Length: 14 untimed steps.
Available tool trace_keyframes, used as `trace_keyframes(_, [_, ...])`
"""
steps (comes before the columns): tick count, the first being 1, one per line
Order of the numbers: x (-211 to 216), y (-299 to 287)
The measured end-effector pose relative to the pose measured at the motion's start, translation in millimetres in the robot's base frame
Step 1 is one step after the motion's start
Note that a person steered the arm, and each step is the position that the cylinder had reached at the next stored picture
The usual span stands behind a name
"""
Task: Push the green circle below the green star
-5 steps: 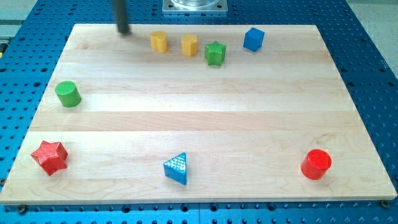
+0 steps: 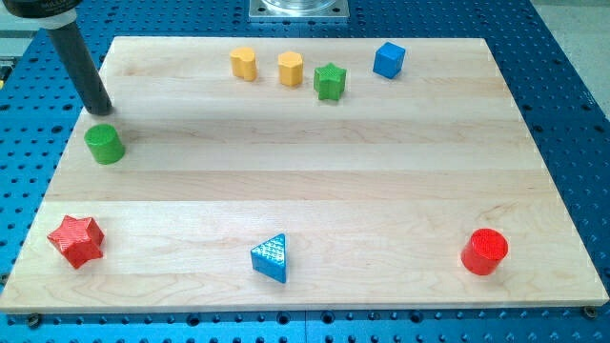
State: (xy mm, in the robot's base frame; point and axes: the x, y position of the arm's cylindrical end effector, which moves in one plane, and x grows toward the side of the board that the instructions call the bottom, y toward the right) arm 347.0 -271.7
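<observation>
The green circle (image 2: 104, 144) sits near the board's left edge. The green star (image 2: 330, 81) sits near the top, right of middle. My tip (image 2: 99, 108) is on the board just above the green circle, a small gap apart from it, far to the left of the green star. The rod rises to the view's top left corner.
Two yellow blocks (image 2: 244, 63) (image 2: 291, 69) sit left of the green star, a blue cube (image 2: 388, 59) to its right. A red star (image 2: 76, 240) is at bottom left, a blue triangle (image 2: 271, 257) at bottom middle, a red circle (image 2: 485, 252) at bottom right.
My tip has moved left and down, from near the board's top edge to just above the green circle. No block has moved.
</observation>
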Motion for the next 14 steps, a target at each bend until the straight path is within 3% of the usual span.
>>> trace_keyframes(2, [16, -33])
trace_keyframes(3, [74, 1])
trace_keyframes(4, [90, 11])
trace_keyframes(5, [69, 103])
trace_keyframes(6, [69, 141])
trace_keyframes(7, [78, 51])
trace_keyframes(8, [114, 105])
trace_keyframes(10, [105, 267])
trace_keyframes(11, [99, 286])
trace_keyframes(12, [56, 290])
trace_keyframes(13, [69, 277])
trace_keyframes(14, [82, 226])
